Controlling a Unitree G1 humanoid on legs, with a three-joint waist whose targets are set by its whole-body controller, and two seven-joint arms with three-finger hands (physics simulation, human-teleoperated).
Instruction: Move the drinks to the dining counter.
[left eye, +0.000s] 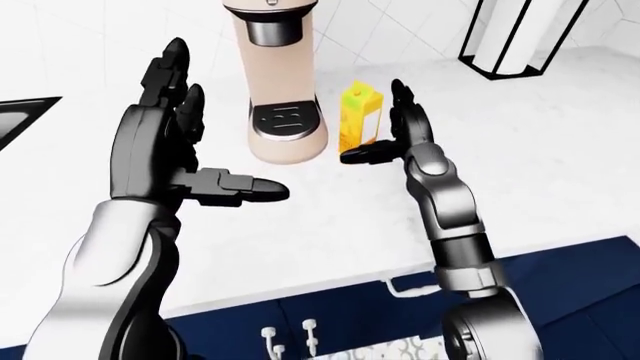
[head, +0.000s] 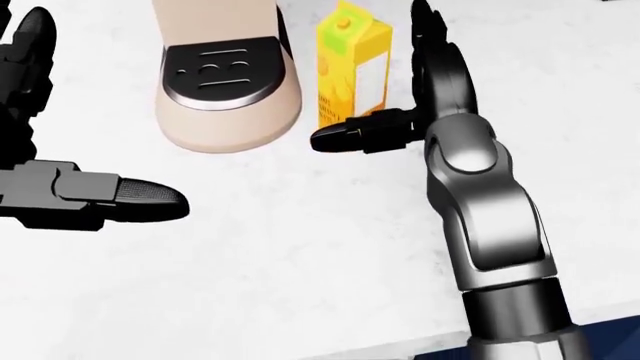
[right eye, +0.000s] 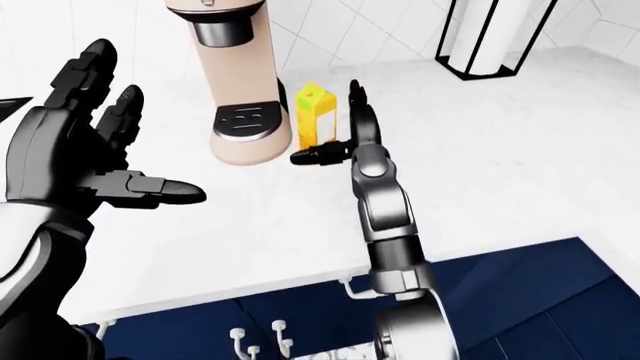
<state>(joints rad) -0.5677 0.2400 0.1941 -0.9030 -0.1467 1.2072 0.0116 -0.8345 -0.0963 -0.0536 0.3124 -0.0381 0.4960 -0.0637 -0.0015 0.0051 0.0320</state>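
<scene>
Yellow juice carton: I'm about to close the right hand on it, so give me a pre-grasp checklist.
1. Yellow juice carton upright on white counter: ok.
2. Right hand open, fingers not closed round carton: ok.
3. Thumb crosses below carton's base in head view; contact: cannot tell.
4. Beige coffee machine stands close on carton's left; clearance: cannot tell.
5. Left hand open, holding nothing: ok.

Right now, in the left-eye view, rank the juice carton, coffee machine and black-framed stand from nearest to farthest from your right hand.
1. Juice carton: right beside the right hand, on its left.
2. Coffee machine: further left.
3. Black-framed stand: top right.
</scene>
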